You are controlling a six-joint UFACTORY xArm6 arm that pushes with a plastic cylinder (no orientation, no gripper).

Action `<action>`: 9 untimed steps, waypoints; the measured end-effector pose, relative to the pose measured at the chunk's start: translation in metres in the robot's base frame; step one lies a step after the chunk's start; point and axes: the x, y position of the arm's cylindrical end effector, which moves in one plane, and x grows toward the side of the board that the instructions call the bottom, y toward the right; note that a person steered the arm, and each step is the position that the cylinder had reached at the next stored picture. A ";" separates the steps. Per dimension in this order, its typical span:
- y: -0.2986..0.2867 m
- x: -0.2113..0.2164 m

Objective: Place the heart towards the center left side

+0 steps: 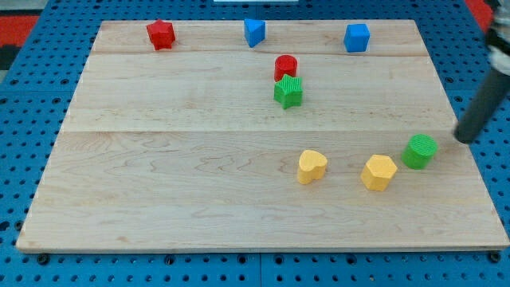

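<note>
The yellow heart block (311, 167) lies on the wooden board (159, 175), right of centre in the lower half. My tip (463, 139) is the lower end of the dark rod at the view's right edge. It stands well to the right of the heart, just right of and slightly above the green cylinder (419, 151). It touches no block. A yellow hexagon block (378, 172) lies between the heart and the green cylinder.
A red star block (161, 34), a blue block (254, 32) and a blue cube (357, 37) lie along the board's top edge. A red cylinder (285, 67) sits just above a green star block (288, 92) near the upper centre. Blue pegboard surrounds the board.
</note>
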 end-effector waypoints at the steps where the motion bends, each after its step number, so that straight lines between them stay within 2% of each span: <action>1: -0.013 0.089; 2: -0.130 0.120; 3: -0.181 0.067; 4: -0.222 0.041; 5: -0.334 0.041; 6: -0.370 0.025; 9: -0.351 0.025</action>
